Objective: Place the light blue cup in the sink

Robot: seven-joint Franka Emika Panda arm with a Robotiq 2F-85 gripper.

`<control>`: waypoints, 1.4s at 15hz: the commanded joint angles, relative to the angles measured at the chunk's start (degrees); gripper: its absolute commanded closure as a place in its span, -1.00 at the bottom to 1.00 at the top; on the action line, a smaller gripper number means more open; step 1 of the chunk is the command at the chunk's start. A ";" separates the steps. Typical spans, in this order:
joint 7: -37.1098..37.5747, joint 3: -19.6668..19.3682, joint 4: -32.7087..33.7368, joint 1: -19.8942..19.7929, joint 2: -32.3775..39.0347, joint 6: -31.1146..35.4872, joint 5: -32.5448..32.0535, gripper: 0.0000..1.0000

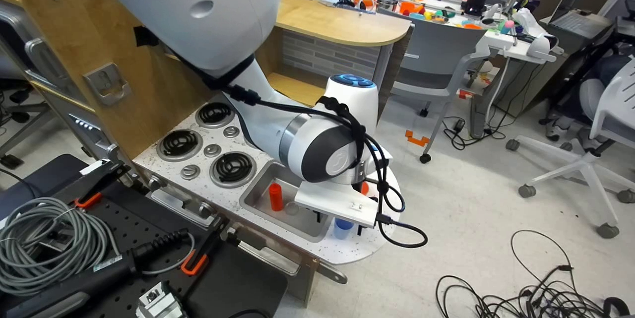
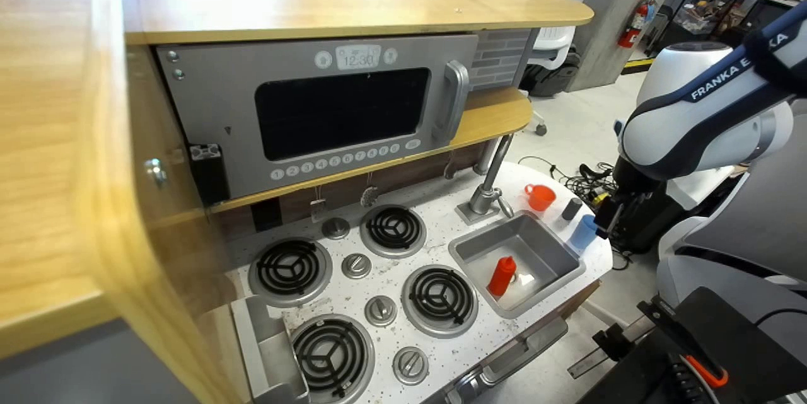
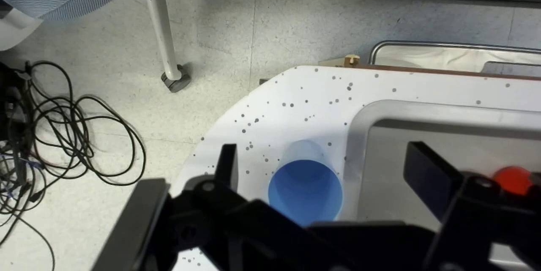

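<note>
Saw the claw (image 3: 324,166) spread wide in the wrist view, with one of its fingers (image 3: 432,178) at three o'clock from the light blue cup (image 3: 305,190) and its mate near ten o'clock, with space visible between cup and finger on both sides. Could not tell the fingers' height against the cup's rim. Found the cup upright on the white speckled counter (image 3: 274,102), outside the sink (image 3: 356,157) and just beside it, with the sink at three o'clock. Looked round-mouthed, deep blue inside, paler along the outer wall, and partly hidden at six o'clock behind the claw. Picked out in an exterior view a dark grey cylinder (image 2: 572,208) at eleven o'clock from the cup and an orange-red mug (image 2: 540,197) at ten. Met the silver tap (image 2: 488,186) and the microwave (image 2: 343,114) in an exterior view only. Caught the red bottle (image 2: 502,276), inside the sink, whole in both exterior views, but as a round red patch in the wrist view.
</note>
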 commanded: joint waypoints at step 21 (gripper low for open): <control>0.47 3.79 7.22 -0.14 7.14 -1.56 -1.64 -0.38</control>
